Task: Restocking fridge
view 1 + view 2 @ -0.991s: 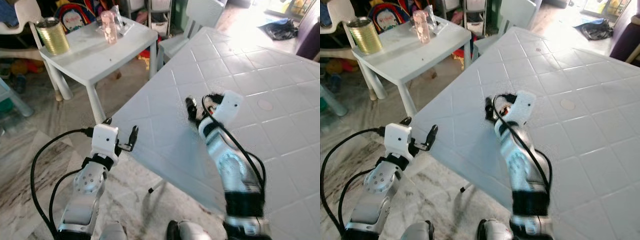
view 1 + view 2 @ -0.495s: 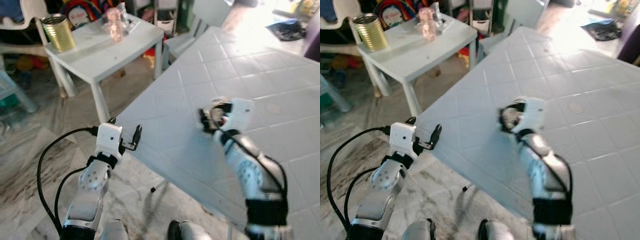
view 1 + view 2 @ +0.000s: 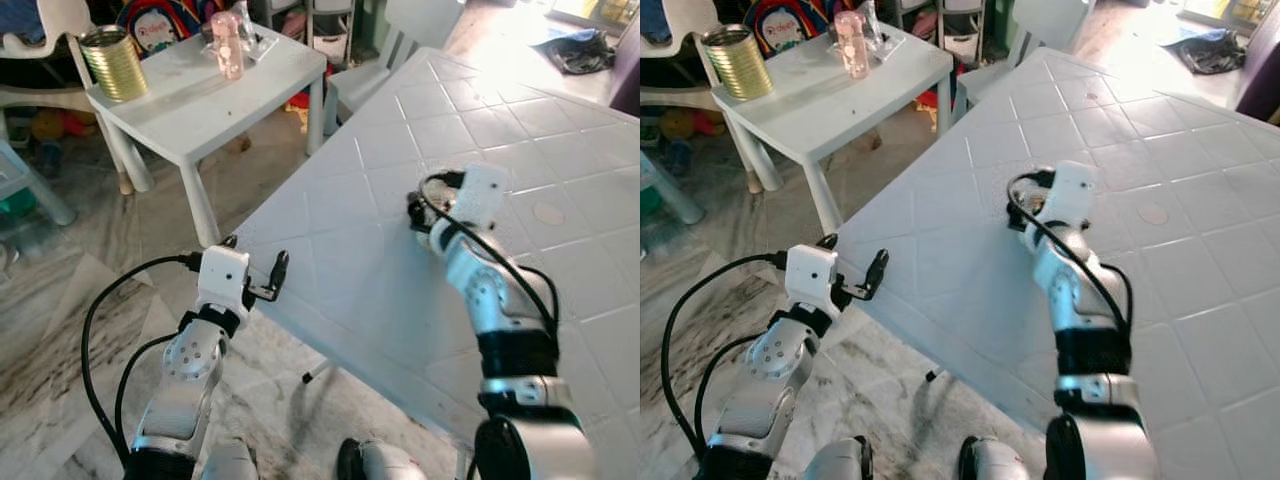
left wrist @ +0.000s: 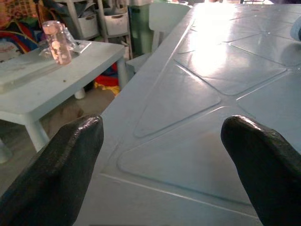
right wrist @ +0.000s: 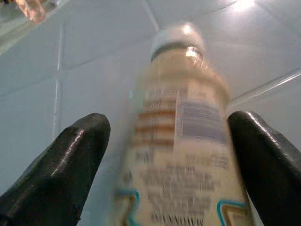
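A bottle [image 5: 178, 141] with a white cap, beige contents and a printed label sits between the two fingers of my right gripper [image 5: 169, 155]. The fingers are spread on either side of it, and the picture is blurred there. From the head views my right gripper [image 3: 415, 212] is low over the large white table [image 3: 560, 130], and its wrist hides the bottle. My left gripper [image 3: 255, 258] is open and holds nothing, level with the table's near left edge. Its black fingers [image 4: 61, 165] frame that edge.
A small white table [image 3: 180, 110] stands at the far left with a gold can [image 3: 110, 65] and a pink bottle [image 3: 227, 45] on it. A white chair [image 3: 400, 40] is behind the big table. A dark bag [image 3: 585, 50] lies on the floor beyond. Marble floor lies below.
My right arm has swung to the right and stretched farther over the table. The left arm has hardly moved. The camera has shifted a little.
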### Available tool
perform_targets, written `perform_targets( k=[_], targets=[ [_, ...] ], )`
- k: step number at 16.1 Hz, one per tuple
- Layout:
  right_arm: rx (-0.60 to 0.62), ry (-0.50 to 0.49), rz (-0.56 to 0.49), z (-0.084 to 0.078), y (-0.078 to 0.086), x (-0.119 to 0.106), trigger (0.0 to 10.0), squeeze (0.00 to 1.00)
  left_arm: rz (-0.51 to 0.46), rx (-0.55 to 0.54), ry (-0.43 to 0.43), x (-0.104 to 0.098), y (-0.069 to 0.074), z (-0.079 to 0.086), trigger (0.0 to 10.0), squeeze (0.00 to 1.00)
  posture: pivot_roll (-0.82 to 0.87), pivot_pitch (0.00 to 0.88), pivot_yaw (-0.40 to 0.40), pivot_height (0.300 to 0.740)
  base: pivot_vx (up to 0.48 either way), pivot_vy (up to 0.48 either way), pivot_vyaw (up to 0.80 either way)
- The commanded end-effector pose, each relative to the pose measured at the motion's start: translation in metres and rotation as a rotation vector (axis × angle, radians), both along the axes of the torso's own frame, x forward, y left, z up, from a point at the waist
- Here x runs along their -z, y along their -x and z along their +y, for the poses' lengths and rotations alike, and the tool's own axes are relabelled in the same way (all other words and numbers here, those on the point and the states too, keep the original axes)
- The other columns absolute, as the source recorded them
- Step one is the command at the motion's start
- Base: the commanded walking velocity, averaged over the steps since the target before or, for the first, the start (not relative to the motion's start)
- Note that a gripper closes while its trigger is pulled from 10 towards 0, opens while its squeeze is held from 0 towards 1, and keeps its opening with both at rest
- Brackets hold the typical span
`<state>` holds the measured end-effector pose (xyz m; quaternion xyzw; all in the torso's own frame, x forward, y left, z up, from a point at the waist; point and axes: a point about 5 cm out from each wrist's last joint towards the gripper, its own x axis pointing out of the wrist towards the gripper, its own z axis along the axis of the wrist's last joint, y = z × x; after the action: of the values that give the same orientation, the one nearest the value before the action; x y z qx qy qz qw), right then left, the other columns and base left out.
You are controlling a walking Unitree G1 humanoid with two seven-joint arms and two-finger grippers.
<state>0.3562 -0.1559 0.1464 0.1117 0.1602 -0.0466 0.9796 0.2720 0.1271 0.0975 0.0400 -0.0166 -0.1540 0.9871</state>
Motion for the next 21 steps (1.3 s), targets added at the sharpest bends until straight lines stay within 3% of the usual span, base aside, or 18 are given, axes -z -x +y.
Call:
perform_targets(
  k=[1,2,6,12,14,16,18,20,21],
  targets=[
    [-0.001,-0.019,0.033,-0.001,0.000,0.006,10.0,0.00,0.007,0.013,-0.005,0.002,0.001,-0.002,10.0,0.00,0.11,0.121,-0.027,0.740,0.000,0.000,0.00],
    [-0.017,-0.054,0.095,-0.002,-0.002,0.017,0.0,0.00,0.013,0.017,-0.006,0.004,0.002,-0.003,10.0,0.00,0.11,0.121,-0.032,0.740,0.000,0.000,0.00],
    [-0.010,-0.076,0.236,-0.015,0.005,0.046,0.1,0.00,0.023,0.016,-0.006,0.006,0.004,-0.003,10.0,0.00,0.12,0.125,-0.040,0.740,0.000,0.000,0.00],
    [-0.008,-0.060,0.209,-0.020,0.009,0.055,0.0,0.00,0.025,0.016,-0.005,0.007,0.006,-0.003,10.0,0.00,0.12,0.129,-0.042,0.740,0.000,0.000,0.00],
    [-0.029,-0.041,0.130,-0.016,0.009,0.049,0.0,0.00,0.025,0.016,-0.006,0.007,0.006,-0.003,10.0,0.00,0.12,0.129,-0.041,0.740,0.000,0.000,0.00],
    [-0.076,0.035,-0.056,-0.008,0.011,0.032,0.0,0.00,0.017,-0.018,0.000,0.005,0.003,0.000,10.0,0.00,0.11,0.127,-0.041,0.740,0.000,0.000,0.00],
    [-0.184,0.143,-0.241,0.006,0.025,0.020,10.0,0.00,0.005,-0.090,0.052,-0.002,-0.007,0.008,10.0,0.00,0.10,0.127,-0.041,0.740,0.000,0.000,0.00],
    [-0.292,0.276,-0.412,0.018,0.041,0.012,10.0,0.00,0.003,-0.119,0.106,-0.009,-0.017,0.014,10.0,0.00,0.10,0.129,-0.033,0.740,0.000,0.000,0.00],
    [-0.346,0.387,-0.501,0.022,0.051,0.011,10.0,0.00,0.016,-0.122,0.186,-0.015,-0.025,0.017,10.0,0.00,0.10,0.127,-0.032,0.740,0.000,0.000,0.00]
  ],
)
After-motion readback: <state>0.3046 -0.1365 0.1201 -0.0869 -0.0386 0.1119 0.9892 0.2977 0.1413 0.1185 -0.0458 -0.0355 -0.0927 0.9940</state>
